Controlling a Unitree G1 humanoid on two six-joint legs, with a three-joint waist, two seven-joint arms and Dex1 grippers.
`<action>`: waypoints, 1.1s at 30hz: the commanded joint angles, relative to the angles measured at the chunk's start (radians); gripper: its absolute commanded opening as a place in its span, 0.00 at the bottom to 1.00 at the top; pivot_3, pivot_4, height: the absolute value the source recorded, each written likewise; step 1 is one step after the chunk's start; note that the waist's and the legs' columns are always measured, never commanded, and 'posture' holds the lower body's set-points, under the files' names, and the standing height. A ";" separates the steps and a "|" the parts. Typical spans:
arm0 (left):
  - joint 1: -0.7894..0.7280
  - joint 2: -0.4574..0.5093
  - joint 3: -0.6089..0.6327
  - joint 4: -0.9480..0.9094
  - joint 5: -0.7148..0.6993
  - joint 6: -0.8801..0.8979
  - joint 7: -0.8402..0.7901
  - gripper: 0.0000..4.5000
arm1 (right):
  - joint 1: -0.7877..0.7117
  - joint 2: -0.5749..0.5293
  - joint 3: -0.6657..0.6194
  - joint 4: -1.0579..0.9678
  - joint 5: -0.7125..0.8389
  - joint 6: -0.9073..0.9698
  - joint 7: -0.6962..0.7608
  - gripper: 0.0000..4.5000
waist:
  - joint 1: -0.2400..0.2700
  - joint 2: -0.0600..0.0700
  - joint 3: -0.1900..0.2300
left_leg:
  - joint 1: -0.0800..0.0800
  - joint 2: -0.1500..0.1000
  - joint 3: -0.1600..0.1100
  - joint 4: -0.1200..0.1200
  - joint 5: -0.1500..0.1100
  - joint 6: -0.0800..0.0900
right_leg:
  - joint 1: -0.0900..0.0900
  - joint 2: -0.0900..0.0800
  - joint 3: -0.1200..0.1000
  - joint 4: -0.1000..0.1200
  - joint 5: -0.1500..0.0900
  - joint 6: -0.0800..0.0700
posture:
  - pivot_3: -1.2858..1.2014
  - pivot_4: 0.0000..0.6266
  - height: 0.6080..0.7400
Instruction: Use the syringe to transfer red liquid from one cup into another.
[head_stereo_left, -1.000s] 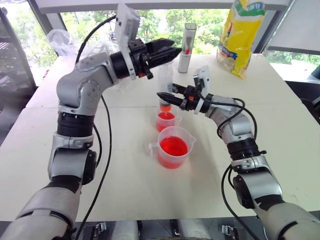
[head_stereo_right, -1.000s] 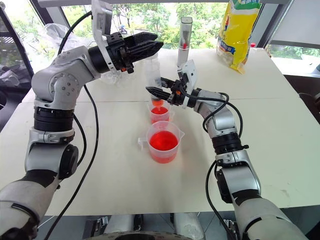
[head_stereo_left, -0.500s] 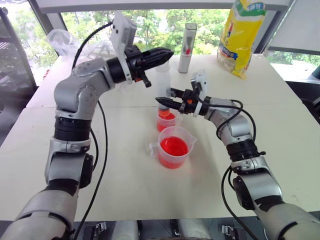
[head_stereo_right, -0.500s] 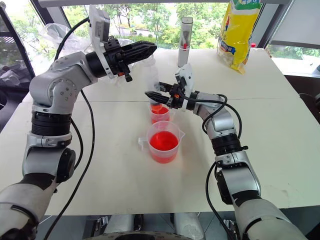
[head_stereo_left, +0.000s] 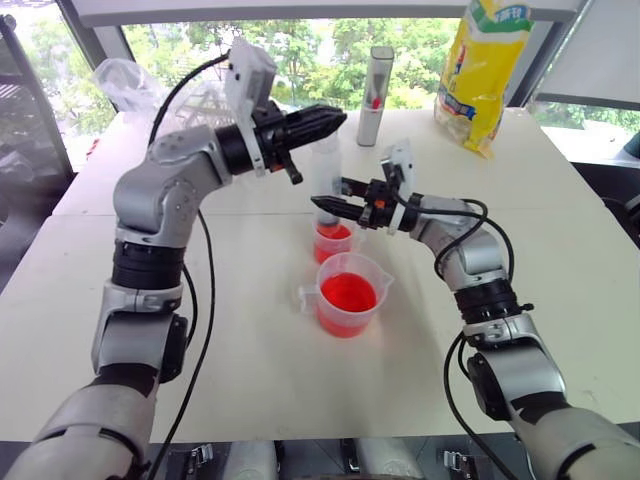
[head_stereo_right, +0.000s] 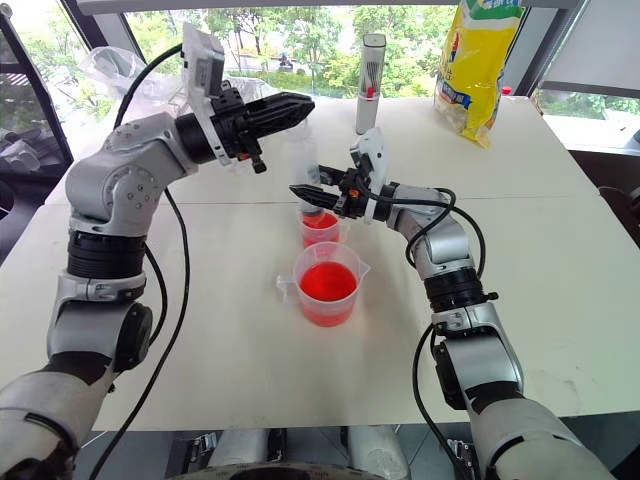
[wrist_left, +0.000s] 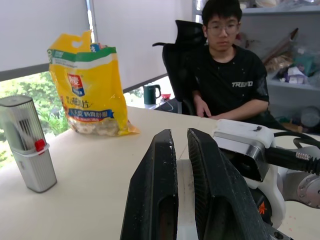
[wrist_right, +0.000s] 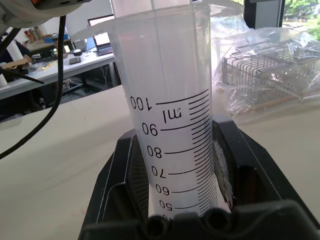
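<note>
The syringe (head_stereo_left: 328, 165) stands upright over the small cup (head_stereo_left: 333, 243), which holds red liquid. My right gripper (head_stereo_left: 330, 205) is shut on the clear barrel (wrist_right: 172, 110), whose black marks read up to 100 ml. My left gripper (head_stereo_left: 335, 115) is at the syringe's top, shut with the white plunger (wrist_left: 184, 200) showing between its fingers. In front stands the larger handled cup (head_stereo_left: 370, 268), about half full of red liquid (head_stereo_left: 346, 291). The syringe's tip reaches down into the small cup.
A grey upright tube (head_stereo_left: 376, 82) and a yellow bag (head_stereo_left: 483, 70) stand at the table's far side. Clear plastic bags (head_stereo_left: 130, 80) lie at the back left. A person (wrist_left: 230, 70) sits across the table.
My left gripper has sunk a little onto the syringe's top. The right gripper and the barrel have stayed over the small cup.
</note>
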 joint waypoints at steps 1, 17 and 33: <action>0.032 -0.002 -0.036 -0.005 0.023 0.007 -0.018 0.02 | -0.073 -0.023 -0.083 -0.070 0.041 -0.015 -0.023 0.31 | 0.000 0.000 0.000 | 0.000 0.000 0.000 0.000 0.000 0.000 | 0.000 0.000 0.000 0.000 0.000 0.000 | 0.52 0.24 1.00; 0.056 -0.032 -0.040 0.004 0.043 -0.005 -0.007 0.02 | -0.108 -0.031 -0.098 -0.071 0.056 -0.002 -0.031 0.31 | 0.000 0.000 0.000 | 0.000 0.000 0.000 0.000 0.000 0.000 | 0.000 0.000 0.000 0.000 0.000 0.000 | 0.52 0.24 1.00; -0.002 -0.028 0.048 -0.009 -0.029 0.051 0.009 0.83 | -0.092 -0.033 -0.088 -0.075 0.047 0.003 -0.019 0.31 | 0.000 0.001 0.000 | 0.000 0.000 0.000 0.000 0.000 0.000 | 0.000 0.000 0.000 0.000 0.000 0.000 | 0.52 0.24 1.00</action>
